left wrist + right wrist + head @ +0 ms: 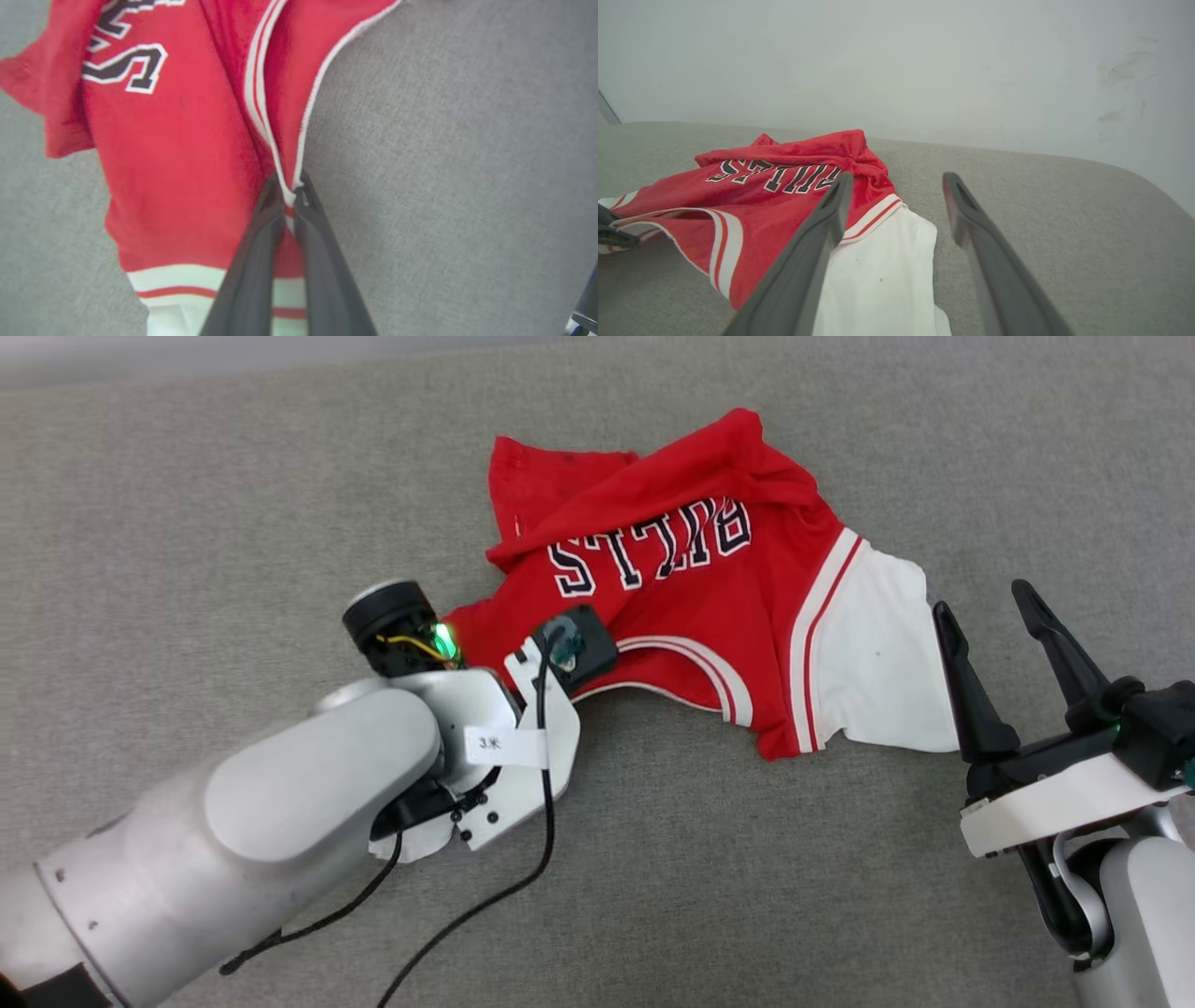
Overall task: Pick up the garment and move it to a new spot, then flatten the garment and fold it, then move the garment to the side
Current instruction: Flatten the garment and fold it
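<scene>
The garment is a red T-shirt with white sleeves, lying crumpled on a grey fabric surface with its "BULLS" lettering upside down in the head view. In the left wrist view my left gripper is shut on the garment, pinching its white-and-red striped neckline trim. From the head, that arm's wrist covers the fingers. To the right, my right gripper stands open beside the white sleeve, with nothing between its fingers. In the right wrist view, the garment's red body lies mostly to the left, and its white sleeve is seen through the gap of the open right gripper.
The grey fabric surface spreads wide on all sides of the garment, and its far edge runs along the top of the head view. A pale wall rises behind it. The surface's corner rounds off at the right.
</scene>
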### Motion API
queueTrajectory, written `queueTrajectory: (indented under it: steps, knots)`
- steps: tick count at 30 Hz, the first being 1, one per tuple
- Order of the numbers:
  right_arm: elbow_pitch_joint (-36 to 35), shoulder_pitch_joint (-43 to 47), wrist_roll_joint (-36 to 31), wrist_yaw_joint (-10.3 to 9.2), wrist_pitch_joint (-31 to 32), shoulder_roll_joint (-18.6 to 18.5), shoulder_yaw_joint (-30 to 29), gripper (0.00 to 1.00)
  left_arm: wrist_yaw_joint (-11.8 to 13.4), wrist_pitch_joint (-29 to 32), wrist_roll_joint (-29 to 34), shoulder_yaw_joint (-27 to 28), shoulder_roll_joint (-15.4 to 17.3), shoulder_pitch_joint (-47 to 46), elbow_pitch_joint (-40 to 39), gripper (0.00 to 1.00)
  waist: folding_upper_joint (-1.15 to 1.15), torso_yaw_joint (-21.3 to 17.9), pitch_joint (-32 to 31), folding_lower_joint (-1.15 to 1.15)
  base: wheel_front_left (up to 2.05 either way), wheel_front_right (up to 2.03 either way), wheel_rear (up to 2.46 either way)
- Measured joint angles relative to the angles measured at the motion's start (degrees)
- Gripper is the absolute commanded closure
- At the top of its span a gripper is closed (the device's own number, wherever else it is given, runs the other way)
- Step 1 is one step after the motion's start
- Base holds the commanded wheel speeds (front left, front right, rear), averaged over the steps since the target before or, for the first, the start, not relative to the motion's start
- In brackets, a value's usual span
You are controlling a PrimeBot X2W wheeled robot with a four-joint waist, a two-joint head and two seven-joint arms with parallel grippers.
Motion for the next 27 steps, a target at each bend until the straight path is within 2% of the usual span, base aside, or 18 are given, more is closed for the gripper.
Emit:
queueTrajectory:
  steps: [2, 3, 8, 11, 15, 19, 27]
  knots:
    - [0.1, 0.5, 0.0, 0.0, 0.0, -0.1, -0.4, 0.0, 0.0, -1.6, -1.3, 0.0, 0.8, -0.9, -1.8, 1.0, 0.0, 0.5, -0.8, 0.0, 0.0, 0.0, 0.0]
    - [0.3, 2.0, 0.4, 0.0, 0.1, -0.3, -0.6, 0.0, 0.0, -2.5, -3.0, 0.0, 2.8, -1.3, -5.8, 1.0, 0.0, 1.3, -2.3, 0.0, 0.0, 0.0, 0.0]
    - [0.3, 3.8, 1.0, 0.0, 0.5, -0.4, -1.1, 0.0, 0.0, -1.2, -4.8, 0.0, 6.6, -1.5, -12.0, 1.0, 0.0, 2.8, -4.6, 0.0, 0.0, 0.0, 0.0]
    - [0.3, 4.4, 1.1, 0.0, 0.8, -0.4, -0.9, 0.0, 0.0, -0.4, -6.2, 0.1, 7.8, -0.1, -15.0, 1.0, 0.0, 3.5, -5.8, 0.0, 0.0, 0.0, 0.0]
    - [0.3, 4.7, 1.5, 0.0, 1.1, -0.4, -0.5, 0.0, 0.0, 1.5, -6.3, 0.0, 7.6, 4.3, -16.9, 1.0, 0.0, 3.8, -6.8, 0.0, 0.0, 0.0, 0.0]
    - [0.2, 5.2, 1.9, 0.0, 1.3, -0.3, 0.0, 0.0, 0.0, 2.4, -4.0, 0.0, 6.0, 10.3, -15.5, 1.0, 0.0, 3.3, -6.9, 0.0, 0.0, 0.0, 0.0]
    - [0.2, 6.6, 2.1, 0.0, 1.6, -0.5, -0.7, 0.0, 0.0, -1.0, -3.8, 0.0, 2.2, 21.0, -9.0, 1.0, 0.0, 2.8, -6.5, 0.0, 0.0, 0.0, 0.0]
